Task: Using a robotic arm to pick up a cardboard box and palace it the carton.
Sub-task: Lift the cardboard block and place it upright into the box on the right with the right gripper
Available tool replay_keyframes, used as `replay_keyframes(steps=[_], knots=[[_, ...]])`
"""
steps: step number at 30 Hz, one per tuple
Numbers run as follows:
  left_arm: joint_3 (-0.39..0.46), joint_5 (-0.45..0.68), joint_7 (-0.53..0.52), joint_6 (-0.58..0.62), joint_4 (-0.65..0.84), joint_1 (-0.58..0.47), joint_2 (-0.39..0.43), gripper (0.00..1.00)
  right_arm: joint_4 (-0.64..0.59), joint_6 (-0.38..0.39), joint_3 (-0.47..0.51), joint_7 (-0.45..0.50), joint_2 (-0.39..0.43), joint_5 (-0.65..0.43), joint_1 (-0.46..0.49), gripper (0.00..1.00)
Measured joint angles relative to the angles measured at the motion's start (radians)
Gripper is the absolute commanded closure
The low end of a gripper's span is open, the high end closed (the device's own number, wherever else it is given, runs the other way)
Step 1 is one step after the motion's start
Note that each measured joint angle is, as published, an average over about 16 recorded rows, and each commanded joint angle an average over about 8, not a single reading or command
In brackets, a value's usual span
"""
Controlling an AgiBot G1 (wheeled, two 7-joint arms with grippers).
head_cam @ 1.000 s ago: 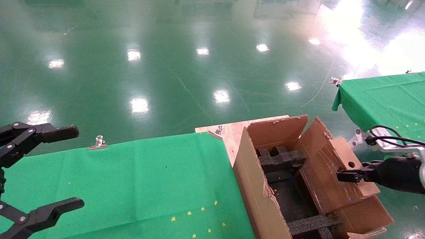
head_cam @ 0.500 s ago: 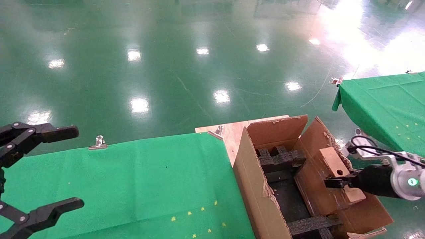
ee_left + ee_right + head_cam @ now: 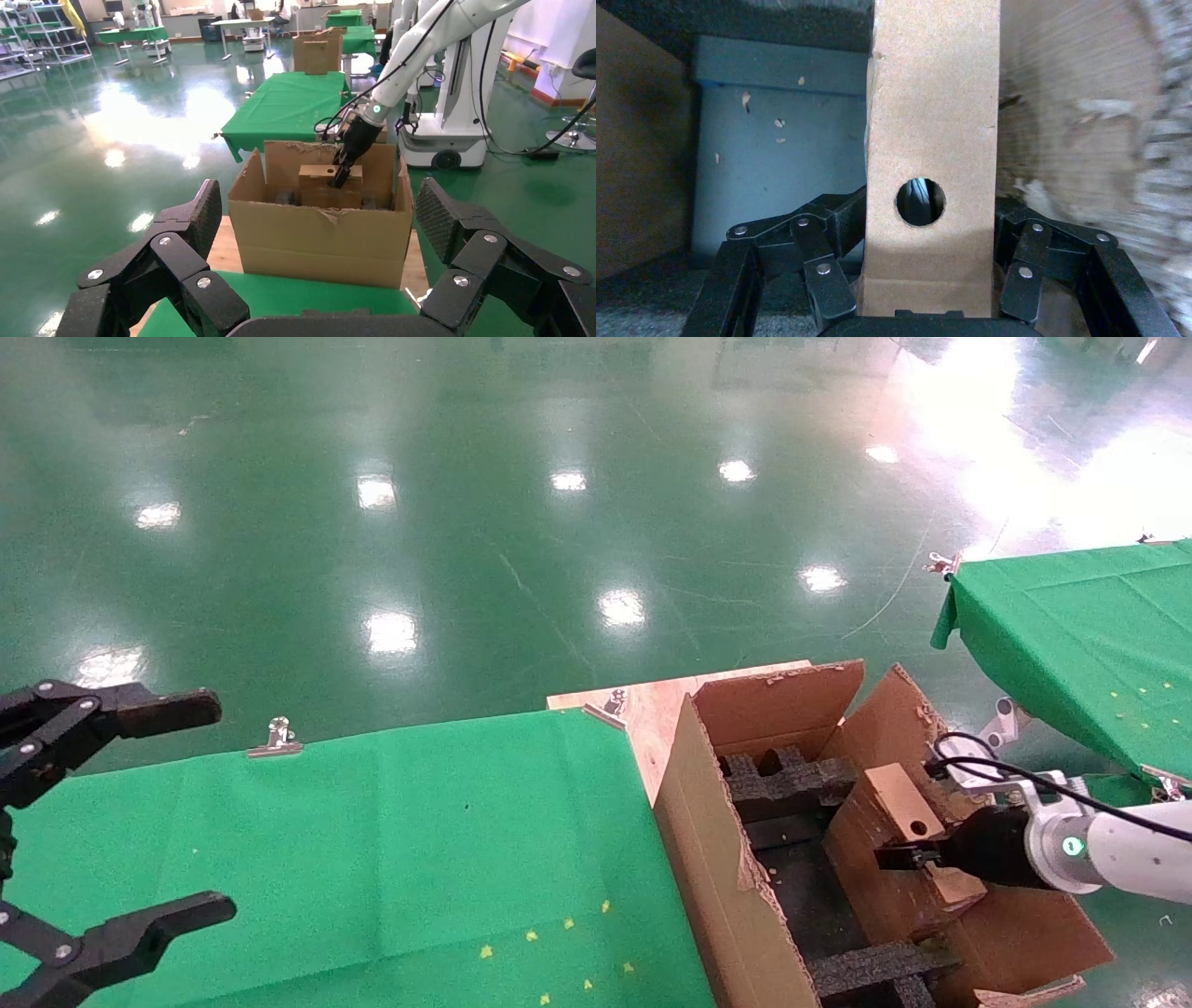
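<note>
Your right pincer (image 3: 901,857), lower right of the head frame, is clamped on the cardboard box (image 3: 908,836), holding it on edge inside the carton (image 3: 717,859), against its right flap and above the black foam inserts (image 3: 792,782). Your left pincer (image 3: 140,812) hangs spread wide at lower left over the green table (image 3: 391,859).

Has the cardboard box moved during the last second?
Yes. The cardboard box, held by the right pincer, went leftward and lower, deeper into the carton.
</note>
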Motion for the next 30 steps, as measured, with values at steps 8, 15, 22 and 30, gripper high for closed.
replay_keyframes(steps=[8,15,22,30], knots=[[0.0,0.0,0.0,0.0,0.0,0.0,0.0,0.0,-0.108,-0.011,0.034,-0.07,-0.075,0.076,-0.083,1.0],[0.0,0.0,0.0,0.0,0.0,0.0,0.0,0.0,-0.207,-0.04,0.074,-0.146,-0.131,0.143,-0.146,1.0],[0.0,0.0,0.0,0.0,0.0,0.0,0.0,0.0,-0.293,-0.077,0.119,-0.228,-0.173,0.202,-0.193,0.92],[0.0,0.0,0.0,0.0,0.0,0.0,0.0,0.0,-0.345,-0.106,0.152,-0.285,-0.197,0.24,-0.219,0.0]])
